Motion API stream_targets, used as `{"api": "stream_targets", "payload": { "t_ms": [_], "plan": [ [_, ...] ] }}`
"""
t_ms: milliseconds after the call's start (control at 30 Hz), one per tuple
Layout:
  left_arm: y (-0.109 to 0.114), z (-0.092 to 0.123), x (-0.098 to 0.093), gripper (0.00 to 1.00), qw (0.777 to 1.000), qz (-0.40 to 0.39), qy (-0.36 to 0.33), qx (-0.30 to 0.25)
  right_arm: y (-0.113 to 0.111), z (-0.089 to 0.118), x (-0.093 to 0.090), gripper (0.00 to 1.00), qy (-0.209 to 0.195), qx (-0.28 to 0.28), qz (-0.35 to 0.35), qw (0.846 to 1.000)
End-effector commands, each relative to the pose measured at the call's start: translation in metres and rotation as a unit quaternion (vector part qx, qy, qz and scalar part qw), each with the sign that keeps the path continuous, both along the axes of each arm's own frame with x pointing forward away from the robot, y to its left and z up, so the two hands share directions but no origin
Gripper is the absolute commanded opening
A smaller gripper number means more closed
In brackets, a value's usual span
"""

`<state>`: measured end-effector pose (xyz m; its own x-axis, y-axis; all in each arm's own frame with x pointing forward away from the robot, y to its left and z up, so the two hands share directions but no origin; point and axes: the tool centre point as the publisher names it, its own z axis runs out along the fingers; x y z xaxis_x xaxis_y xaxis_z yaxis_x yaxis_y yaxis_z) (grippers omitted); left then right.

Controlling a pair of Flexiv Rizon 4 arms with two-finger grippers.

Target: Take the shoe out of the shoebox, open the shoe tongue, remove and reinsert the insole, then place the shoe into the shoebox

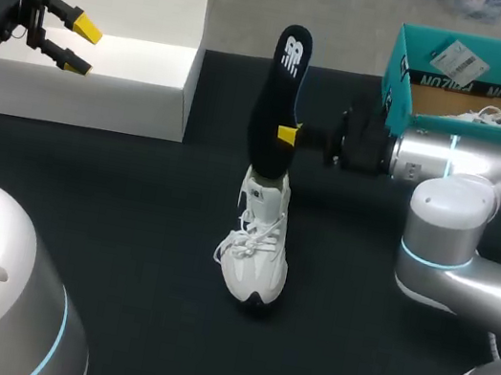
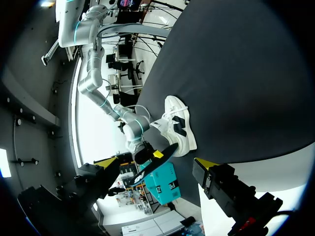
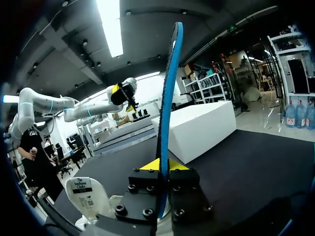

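A black table (image 1: 127,224) carries a white box (image 1: 99,54), perhaps foam.

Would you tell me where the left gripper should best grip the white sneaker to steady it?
Probably across the toe end of the white sneaker, coming down from above: it stands on its sole, and the black insole with the right gripper occupies the heel opening.

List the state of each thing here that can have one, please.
shoebox: open.
shoe: out of the shoebox, standing on its sole.
insole: upright over the shoe's heel.
right claw: shut on the insole.
left claw: open, empty.
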<state>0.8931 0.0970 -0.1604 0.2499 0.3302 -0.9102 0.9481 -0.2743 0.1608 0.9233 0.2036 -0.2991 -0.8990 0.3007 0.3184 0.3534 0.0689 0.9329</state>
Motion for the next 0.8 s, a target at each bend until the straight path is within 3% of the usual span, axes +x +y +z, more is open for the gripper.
{"api": "stream_targets", "payload": {
  "t_ms": [33, 800],
  "plan": [
    [0.001, 0.0, 0.0, 1.0, 1.0, 0.0, -0.001, 0.001, 0.001, -0.007, -0.003, 0.0, 0.004, -0.011, 0.006, 1.0],
    [0.001, 0.0, 0.0, 1.0, 1.0, 0.0, -0.001, 0.001, -0.01, -0.05, -0.038, 0.0, 0.069, -0.066, 0.041, 0.995]
  ]
}}
